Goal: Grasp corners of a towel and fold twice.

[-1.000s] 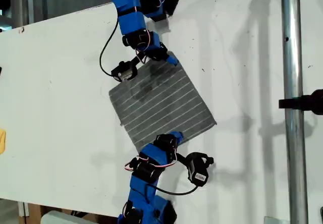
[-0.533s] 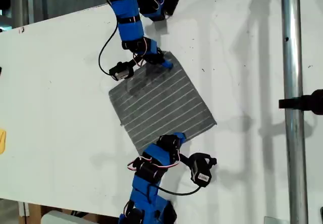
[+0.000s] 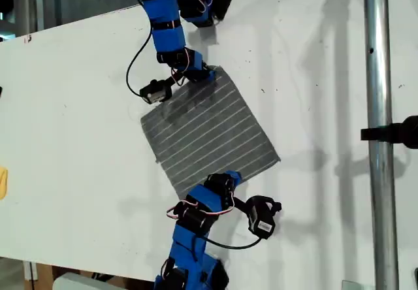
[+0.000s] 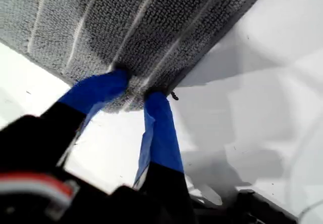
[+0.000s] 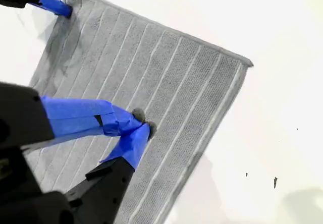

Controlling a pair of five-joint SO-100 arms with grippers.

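Note:
The dark-grey striped towel (image 3: 209,130) lies flat as a diamond on the white table (image 3: 72,107). My first gripper (image 3: 204,74) comes in from the exterior view's top and sits at the towel's upper corner. In the first wrist view that gripper (image 4: 137,85) has a finger on each side of the puckered corner of the towel (image 4: 151,22), not pinching it. My second gripper (image 3: 230,177) reaches from the exterior view's bottom to the towel's lower-right edge. In the second wrist view it (image 5: 141,125) has its tips together over the towel (image 5: 166,82); I cannot tell if cloth is pinched.
A vertical metal pole (image 3: 375,133) with a black clamp (image 3: 395,133) stands at the exterior view's right. A small yellow object (image 3: 2,182) shows at that view's left edge. The table's far edge runs along the exterior view's upper left.
My first gripper has shifted slightly toward the exterior view's upper left, staying at the towel's upper corner. My second gripper edged a little to the right along the lower-right edge. The towel stays flat.

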